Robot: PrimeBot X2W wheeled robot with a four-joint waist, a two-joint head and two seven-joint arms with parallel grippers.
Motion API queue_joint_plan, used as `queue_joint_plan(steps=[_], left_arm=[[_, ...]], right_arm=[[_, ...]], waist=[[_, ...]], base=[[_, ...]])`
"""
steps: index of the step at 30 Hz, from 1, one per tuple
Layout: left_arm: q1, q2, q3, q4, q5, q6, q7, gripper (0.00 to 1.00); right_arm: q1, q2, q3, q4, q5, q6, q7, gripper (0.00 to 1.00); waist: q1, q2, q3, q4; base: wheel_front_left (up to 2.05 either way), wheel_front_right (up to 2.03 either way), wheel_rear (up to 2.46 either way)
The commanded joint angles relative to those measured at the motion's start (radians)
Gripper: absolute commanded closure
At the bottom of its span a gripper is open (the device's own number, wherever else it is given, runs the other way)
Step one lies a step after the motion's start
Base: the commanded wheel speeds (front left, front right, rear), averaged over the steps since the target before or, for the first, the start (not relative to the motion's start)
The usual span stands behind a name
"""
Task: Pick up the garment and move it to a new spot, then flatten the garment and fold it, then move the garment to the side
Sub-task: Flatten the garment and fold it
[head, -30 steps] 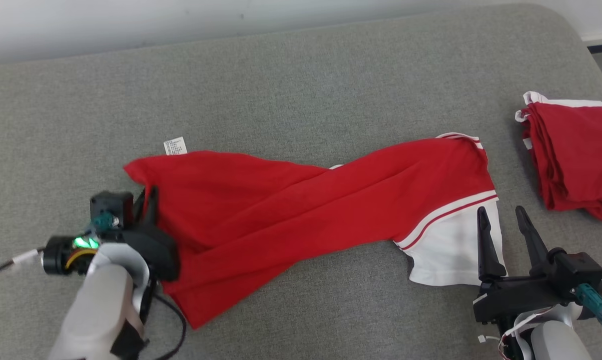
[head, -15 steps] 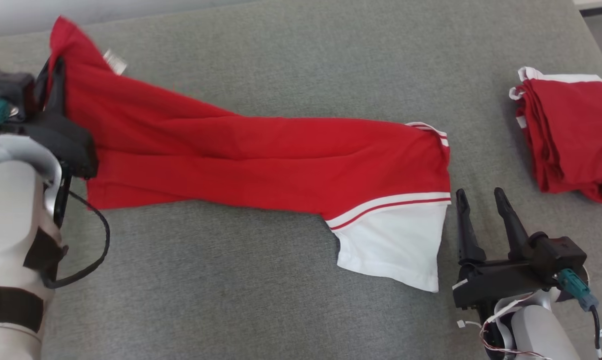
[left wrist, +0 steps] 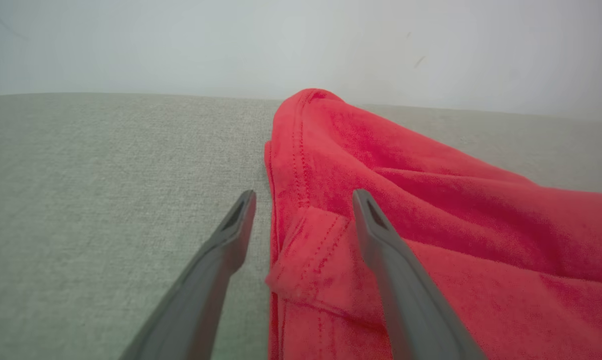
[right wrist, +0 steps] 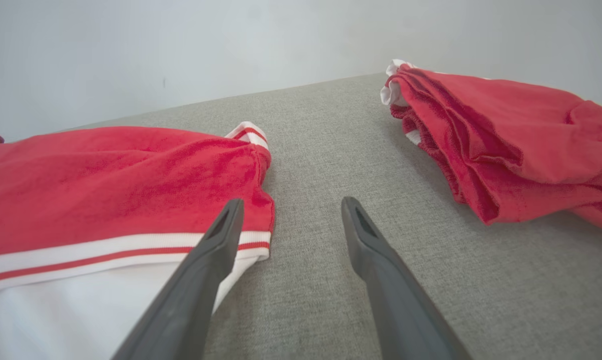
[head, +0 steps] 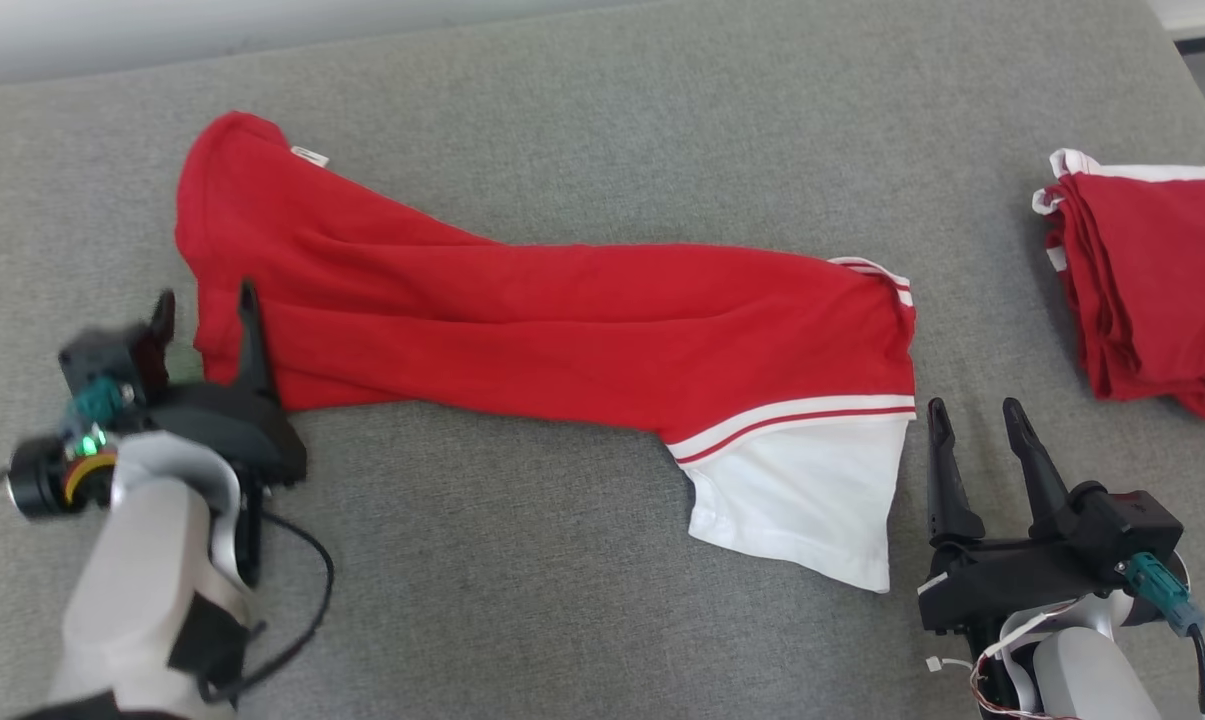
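Two open grippers flank one garment, and neither holds anything. At the left, the left gripper (head: 206,297) has its fingers spread astride the near-left edge of the long red knit garment (head: 562,320). One finger is over bare grey woven surface (head: 562,580), the other over red cloth. In the left wrist view a small turned-over flap of hem lies between the fingers (left wrist: 380,235). I cannot tell whether they touch it.

The garment lies on the surface in the middle, roped and creased along its length rather than spread flat. Its long axis runs left to right and slopes slightly toward the robot on the right. The plain red end with the small white label (head: 309,156) points far left, and the white band (head: 802,500) with its red stripe points right.

Just beside that white end waits the right gripper (head: 974,405), jaws apart over bare surface. Further right sits a stack of folded red-and-white garments (head: 1152,300).

This looks like the flattening step. Next, each gripper probably needs to pinch a corner and draw the cloth wide.
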Motion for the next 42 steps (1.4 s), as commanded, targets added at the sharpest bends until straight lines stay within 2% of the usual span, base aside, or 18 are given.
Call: queue_joint_plan(steps=[1, 10, 16, 24, 25, 26, 27, 34, 42], left_arm=[[0.032, -0.011, 0.011, -0.026, 0.0, 0.006, -0.003, 0.0], [0.147, -0.063, 0.055, -0.111, 0.012, -0.004, -0.003, 0.0], [0.136, -0.048, 0.069, -0.091, 0.029, -0.013, -0.003, 0.0], [0.092, -0.025, 0.085, -0.042, 0.05, 0.006, -0.003, 0.0], [0.091, -0.024, 0.085, -0.037, 0.055, 0.008, -0.003, 0.24], [0.09, -0.022, 0.088, -0.039, 0.056, 0.01, -0.003, 0.95], [0.09, -0.022, 0.09, -0.044, 0.058, 0.01, -0.003, 1.0], [0.132, -0.046, 0.094, -0.113, 0.081, -0.004, -0.003, 1.0], [0.291, -0.088, 0.13, -0.241, 0.06, -0.016, -0.003, 1.0]], right_arm=[[0.01, -0.003, 0.002, 0.002, -0.004, -0.003, 0.0, 0.0], [0.021, -0.008, 0.014, 0.017, -0.005, -0.003, 0.0, 0.0], [0.017, -0.007, 0.034, 0.024, 0.0, -0.003, 0.0, 0.0], [0.005, -0.009, 0.037, 0.032, 0.011, -0.003, 0.0, 0.0], [0.005, -0.009, 0.037, 0.033, 0.01, -0.003, 0.0, 0.0], [0.005, -0.008, 0.036, 0.034, 0.011, -0.003, 0.0, 0.0], [0.005, -0.007, 0.035, 0.035, 0.012, -0.003, 0.0, 0.0], [0.023, 0.002, 0.01, 0.045, 0.004, -0.003, 0.0, 0.0], [0.073, 0.025, 0.017, 0.082, 0.007, -0.003, 0.0, 0.0]], waist=[[0.0, -0.0001, -0.016, 0.012], [0.0, -0.0001, -0.04, 0.015], [0.0, -0.0001, -0.041, -0.005], [0.0, -0.0001, -0.03, -0.023], [0.0, -0.0001, -0.029, -0.024], [0.0, -0.0001, -0.029, -0.025], [0.0, -0.0001, -0.03, -0.024], [0.0, -0.0001, -0.066, 0.01], [0.0, -0.0001, -0.207, 0.078]], base=[[0.0, 0.0, 0.0], [0.0, 0.0, 0.0], [0.0, 0.0, 0.0], [0.0, 0.0, 0.0], [0.0, 0.0, 0.0], [0.0, 0.0, 0.0], [0.0, 0.0, 0.0], [0.0, 0.0, 0.0], [0.0, 0.0, 0.0]])
